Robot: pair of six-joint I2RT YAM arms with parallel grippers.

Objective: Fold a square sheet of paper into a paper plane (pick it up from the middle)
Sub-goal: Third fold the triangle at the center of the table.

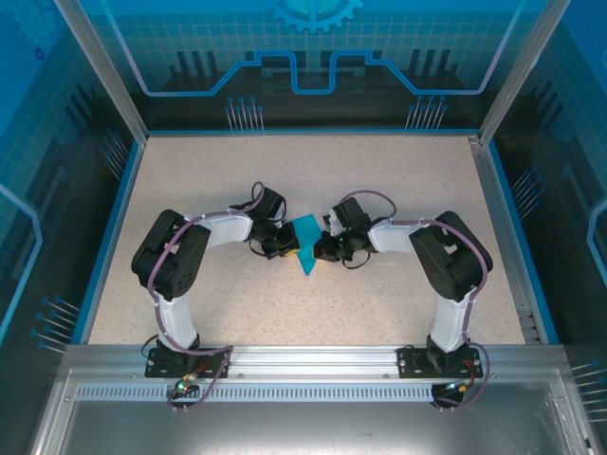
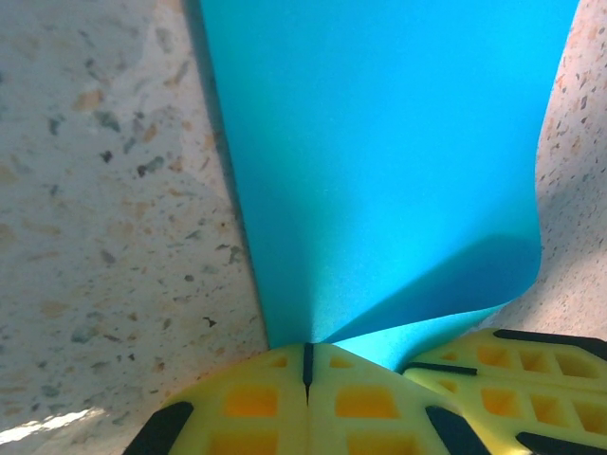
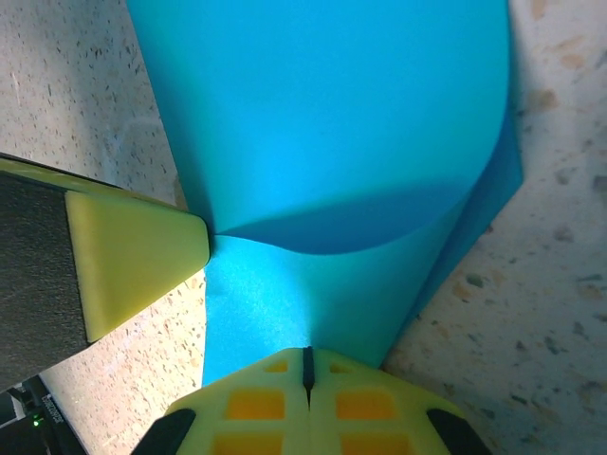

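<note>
Left wrist view: we find the left fingers [image 2: 256, 403] pressed together pad to pad, with the teal sheet of paper [image 2: 379, 142] clamped at their tips. The sheet fans out wide from the pinch, and its lower right edge curls up. The right fingers [image 2: 512, 365] sit just beside, at that curled edge. The speckled counter [image 2: 95, 190] shows on both sides.

Right wrist view: we record the right fingers closed with no gap at the seam, clamped on the sheet's near edge. 1 layer bows over another. A left finger meets the sheet at the crease.

Top view: the sheet sits mid-counter between the 2 arms, its point toward the bases. Both sets of fingers meet it from opposite sides.
</note>
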